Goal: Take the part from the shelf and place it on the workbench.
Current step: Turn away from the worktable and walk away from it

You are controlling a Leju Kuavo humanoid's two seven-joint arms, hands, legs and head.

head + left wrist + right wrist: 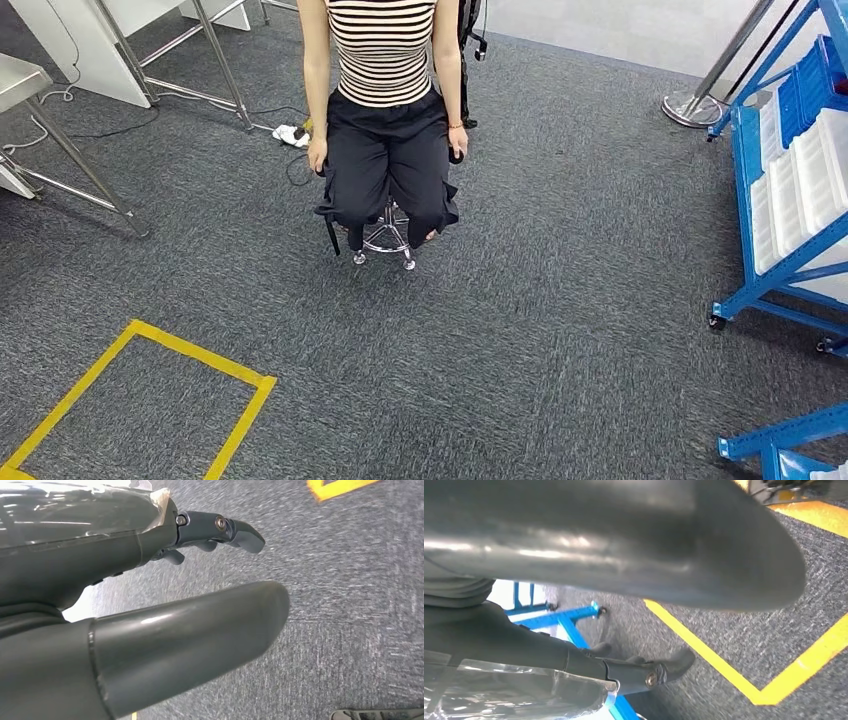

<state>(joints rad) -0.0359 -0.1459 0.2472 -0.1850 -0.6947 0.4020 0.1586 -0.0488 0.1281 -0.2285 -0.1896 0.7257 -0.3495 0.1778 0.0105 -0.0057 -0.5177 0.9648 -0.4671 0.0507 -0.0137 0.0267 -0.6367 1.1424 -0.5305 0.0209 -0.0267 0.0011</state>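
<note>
On grey carpet point(560, 330), nearest, a yellow tape square point(140, 395) at lower left. In the left wrist view, left hand point(165, 615) hanging over carpet, thumb and fingers point(235, 530) apart, holding nothing. In the right wrist view, right hand point(634, 630) likewise bare, fingers point(674, 662) apart from the thumb, over yellow tape, blue frame just behind. Farther on, a person point(385, 120) in a striped top seated on a wheeled stool point(385, 240). At right, blue shelf point(790, 200) with white and blue bins; cannot tell which holds the part. At far left, steel table legs point(80, 170). No readable writing.
</note>
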